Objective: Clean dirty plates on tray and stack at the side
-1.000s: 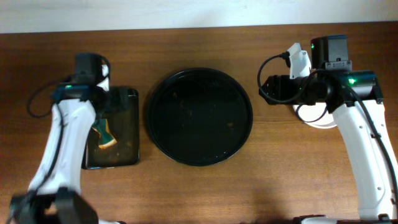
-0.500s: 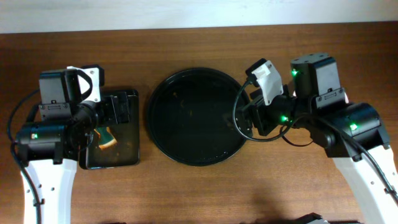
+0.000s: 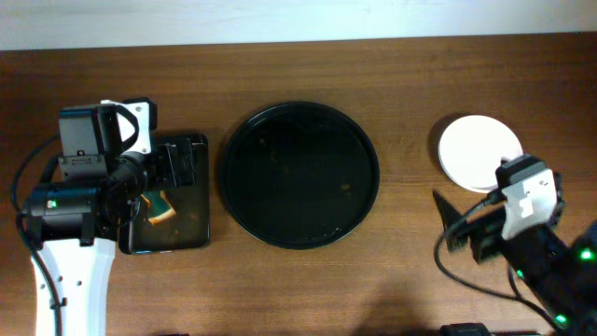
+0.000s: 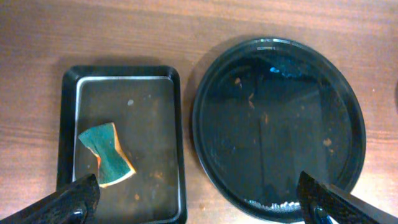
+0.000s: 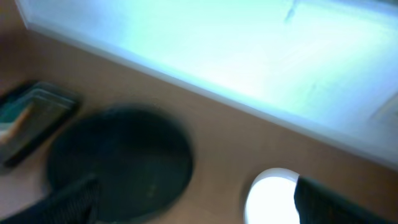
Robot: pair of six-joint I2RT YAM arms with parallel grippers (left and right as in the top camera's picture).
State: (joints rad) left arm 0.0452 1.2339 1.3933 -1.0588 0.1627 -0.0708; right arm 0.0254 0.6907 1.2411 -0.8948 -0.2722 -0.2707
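Left pincer (image 4: 200,202) and right pincer (image 5: 196,202) gape wide, empty. A careless right-arm swing near the right edge of the bench (image 3: 410,280) could topple the stacked plates (image 3: 479,152).

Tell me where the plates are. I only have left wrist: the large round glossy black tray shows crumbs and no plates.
Observer: The round white plates sit on the brown wooden table, right of the large round glossy black tray and apart from its rim.
Operator: How many are stacked?
Observer: Cannot tell from overhead. Only the top one shows, and its face looks plain white with no orange smear.
Operator: Is the right gripper holding anything?
Observer: No. The right gripper is open with nothing between its fingers, though that view is blurred.
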